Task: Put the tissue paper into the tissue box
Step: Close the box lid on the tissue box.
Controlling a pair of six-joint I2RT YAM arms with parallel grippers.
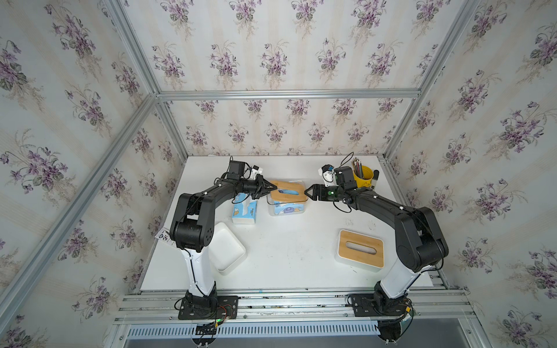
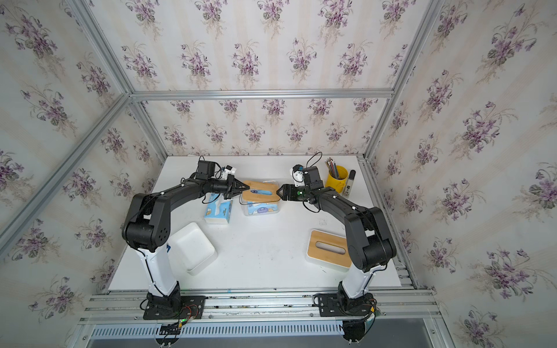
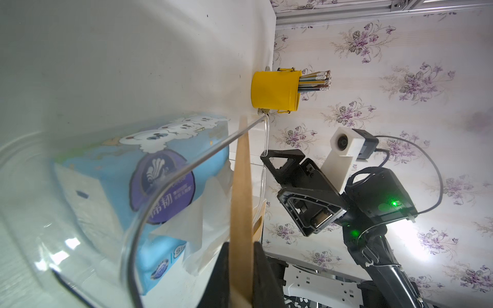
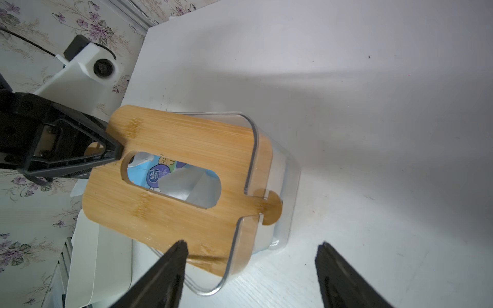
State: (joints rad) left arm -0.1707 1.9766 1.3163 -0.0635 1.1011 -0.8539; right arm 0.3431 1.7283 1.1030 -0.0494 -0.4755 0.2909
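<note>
The tissue paper already lies inside the clear tissue box, straight ahead of the right gripper and visible through the slot of the bamboo lid. A loose sheet stands up under that slot. The lid lies askew over the box. The left gripper is clamped on its far end, and the left wrist view shows the board's edge pinched between that gripper's fingers. The right gripper's jaws stand apart, one fingertip at the lid's near corner and the other out over the bare desk; it holds nothing.

What appears to remain is seating the lid. Pressed down while crooked, it could wedge on the clear rim, or trap the loose sheet beneath the board instead of leaving it under the slot. The box looks light, so an off-centre push from the right gripper might slide or tip it. The thin end pinch may also let the lid pivot or slip.
</note>
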